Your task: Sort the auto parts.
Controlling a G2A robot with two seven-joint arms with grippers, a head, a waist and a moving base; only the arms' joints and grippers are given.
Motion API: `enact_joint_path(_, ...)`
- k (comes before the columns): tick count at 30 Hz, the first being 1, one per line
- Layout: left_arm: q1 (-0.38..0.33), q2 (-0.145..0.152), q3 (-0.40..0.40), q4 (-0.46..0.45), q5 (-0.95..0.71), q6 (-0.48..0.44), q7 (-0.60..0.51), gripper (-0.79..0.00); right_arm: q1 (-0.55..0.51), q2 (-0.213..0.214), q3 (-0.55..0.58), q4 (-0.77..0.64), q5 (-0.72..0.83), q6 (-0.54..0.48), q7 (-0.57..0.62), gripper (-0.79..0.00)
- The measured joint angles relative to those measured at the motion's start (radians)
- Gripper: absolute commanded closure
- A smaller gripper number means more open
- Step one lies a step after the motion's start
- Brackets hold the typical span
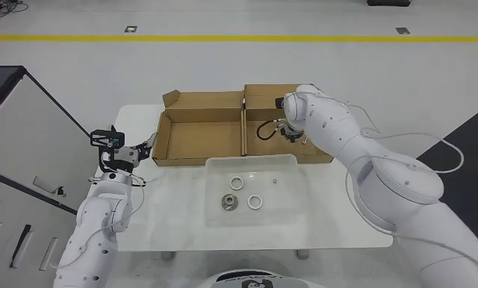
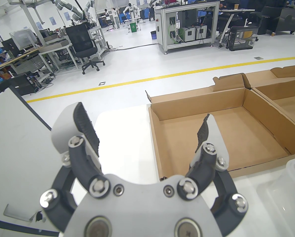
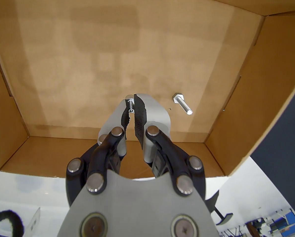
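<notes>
Right gripper pinches a bolt, mostly hidden between pads, inside the box. Left gripper spread over the bench.

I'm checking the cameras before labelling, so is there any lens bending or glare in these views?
Right wrist view: right box walls bow and splay, wide-lens bending; the loose bolt glints. Left wrist view: left box edges fan outward; no glare on it. Top view: yellow line runs straight, light even, no glare on the tray.
</notes>
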Motion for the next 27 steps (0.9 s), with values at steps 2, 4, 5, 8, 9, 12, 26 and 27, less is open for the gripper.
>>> enact_joint_path(2,0.0,0.0,0.0,0.0,0.0,0.0,0.0,-0.785,-0.001,-0.017,0.001,0.031,-0.004,-0.01,-0.001,-0.052)
enact_joint_path(4,0.0,0.0,0.0,0.0,0.0,0.0,0.0,-0.785,-0.001,-0.03,0.002,0.055,-0.008,-0.018,-0.001,-0.105)
enact_joint_path(5,0.0,0.0,0.0,0.0,0.0,0.0,0.0,-0.785,0.0,-0.038,0.003,0.069,-0.01,-0.024,-0.001,-0.179)
enact_joint_path(8,0.0,0.0,0.0,0.0,0.0,0.0,0.0,-0.785,0.003,-0.056,0.007,0.101,-0.014,-0.038,-0.001,-0.246)
enact_joint_path(9,0.0,0.0,0.0,0.0,0.0,0.0,0.0,-0.785,0.003,-0.061,0.008,0.11,-0.015,-0.043,-0.002,-0.262)
enact_joint_path(12,0.0,0.0,0.0,0.0,0.0,0.0,0.0,-0.785,0.008,-0.074,0.014,0.136,-0.019,-0.058,-0.003,-0.311)
enact_joint_path(26,0.0,0.0,0.0,0.0,0.0,0.0,0.0,-0.785,0.092,-0.092,0.055,0.168,-0.04,-0.229,-0.027,-0.785)
enact_joint_path(27,0.0,0.0,0.0,0.0,0.0,0.0,0.0,-0.785,0.098,-0.09,0.057,0.163,-0.044,-0.25,-0.025,-0.785)
